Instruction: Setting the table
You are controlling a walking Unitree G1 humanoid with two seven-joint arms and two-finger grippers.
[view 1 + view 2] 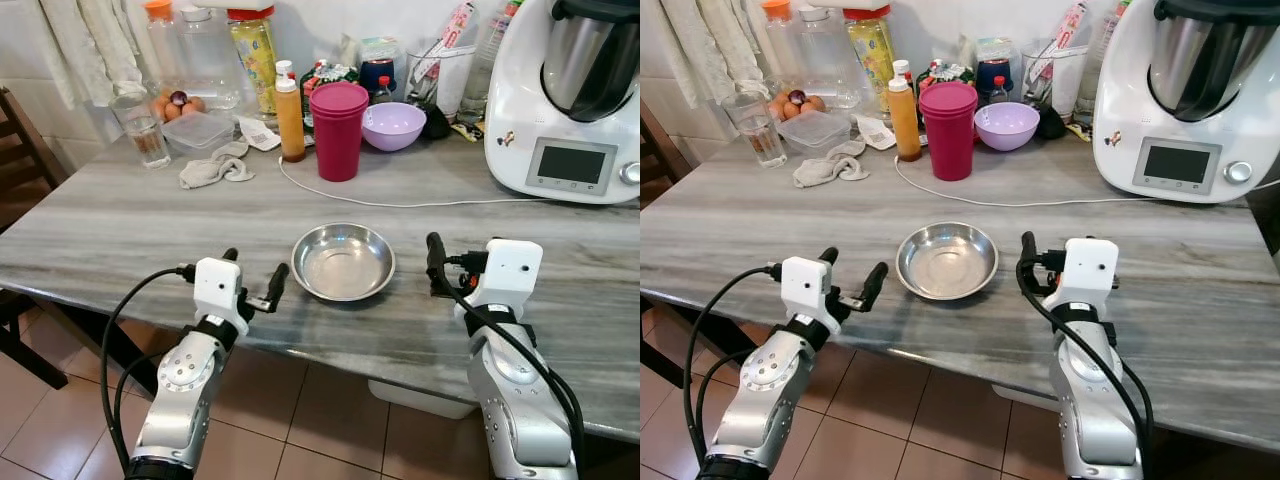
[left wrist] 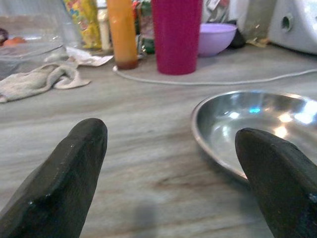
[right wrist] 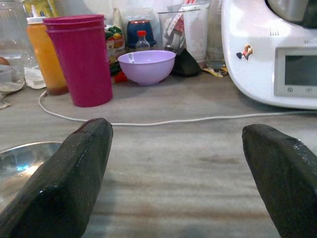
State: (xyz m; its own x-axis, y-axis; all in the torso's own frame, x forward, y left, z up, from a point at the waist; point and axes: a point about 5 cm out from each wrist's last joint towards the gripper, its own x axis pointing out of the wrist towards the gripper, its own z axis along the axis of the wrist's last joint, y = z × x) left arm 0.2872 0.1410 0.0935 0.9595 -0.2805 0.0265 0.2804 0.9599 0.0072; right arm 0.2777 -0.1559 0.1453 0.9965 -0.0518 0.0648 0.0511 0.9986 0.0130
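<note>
A shallow steel bowl sits empty on the grey marble table, near its front edge. My left gripper hovers at the table's edge just left of the bowl, open, nothing between its fingers; in the left wrist view the steel bowl lies ahead beside one finger. My right gripper is just right of the bowl, also open and empty. Further back stand stacked magenta cups and a lilac bowl.
A large white kitchen machine fills the back right, and its white cable runs across the table behind the steel bowl. An orange bottle, a glass, a crumpled cloth and jars crowd the back left. A wooden chair stands far left.
</note>
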